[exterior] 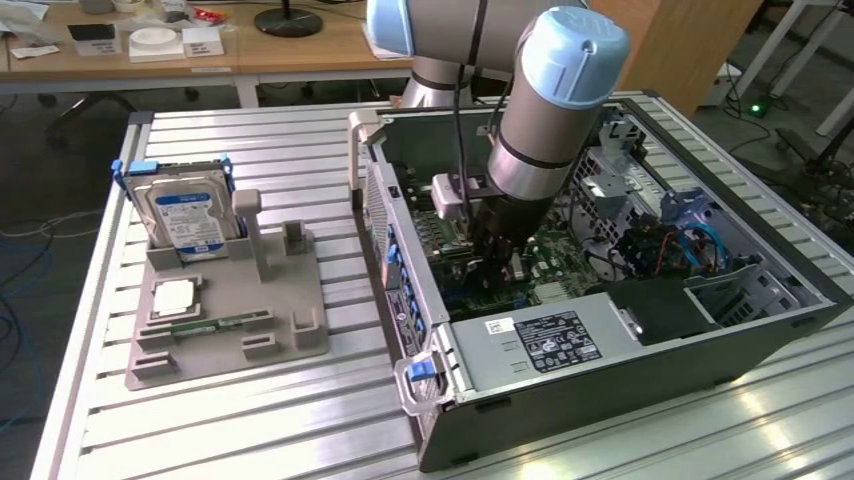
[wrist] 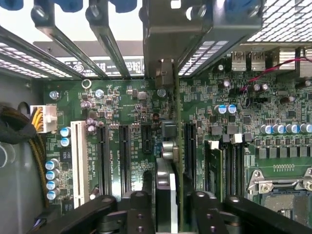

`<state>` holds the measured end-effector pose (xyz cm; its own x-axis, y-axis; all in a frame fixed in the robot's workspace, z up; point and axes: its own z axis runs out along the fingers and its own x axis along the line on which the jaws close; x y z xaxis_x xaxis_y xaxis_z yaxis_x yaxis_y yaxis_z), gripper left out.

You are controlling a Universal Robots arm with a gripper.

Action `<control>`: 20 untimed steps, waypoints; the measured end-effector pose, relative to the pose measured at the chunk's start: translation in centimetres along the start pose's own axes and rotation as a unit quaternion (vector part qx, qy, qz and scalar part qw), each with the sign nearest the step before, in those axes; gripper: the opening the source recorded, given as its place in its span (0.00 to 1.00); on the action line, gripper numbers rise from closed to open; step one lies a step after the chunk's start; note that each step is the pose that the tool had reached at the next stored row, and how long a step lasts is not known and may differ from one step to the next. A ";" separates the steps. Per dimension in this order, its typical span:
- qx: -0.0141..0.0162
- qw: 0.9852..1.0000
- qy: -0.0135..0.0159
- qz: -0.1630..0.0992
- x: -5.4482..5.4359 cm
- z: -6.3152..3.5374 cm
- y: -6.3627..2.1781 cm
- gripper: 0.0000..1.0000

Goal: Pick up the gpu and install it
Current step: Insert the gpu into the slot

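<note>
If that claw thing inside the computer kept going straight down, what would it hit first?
Probably the motherboard. The gripper points down into the computer case, holding the gpu edge-on above the board's slots, so the card would likely touch first.

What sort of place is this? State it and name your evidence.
Probably a robotics lab or test workshop: an open PC case lies on an aluminium-slat table, a grey fixture holds a hard drive, and office desks stand behind.

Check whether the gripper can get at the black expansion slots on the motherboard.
Probably yes: the gripper is inside the open case, holding the gpu edge-on above the motherboard, and the black slots lie uncovered.
</note>
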<state>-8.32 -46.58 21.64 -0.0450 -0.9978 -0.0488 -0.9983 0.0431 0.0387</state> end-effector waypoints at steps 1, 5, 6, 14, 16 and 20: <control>0.000 1.000 0.000 0.000 0.0 -0.02 0.00 0.35; 0.000 1.000 0.000 0.000 0.0 -0.40 0.02 0.42; 0.000 1.000 0.000 0.000 -0.1 -0.70 0.03 0.42; 0.000 1.000 0.000 0.000 -0.4 -4.19 0.16 0.42; 0.000 1.000 0.000 0.000 -0.5 -5.05 0.19 0.42; 0.000 1.000 0.000 0.000 -0.5 -5.56 0.21 0.42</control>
<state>-8.31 -46.36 27.22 -0.0449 -0.9978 -0.0491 -0.9984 0.0430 0.0380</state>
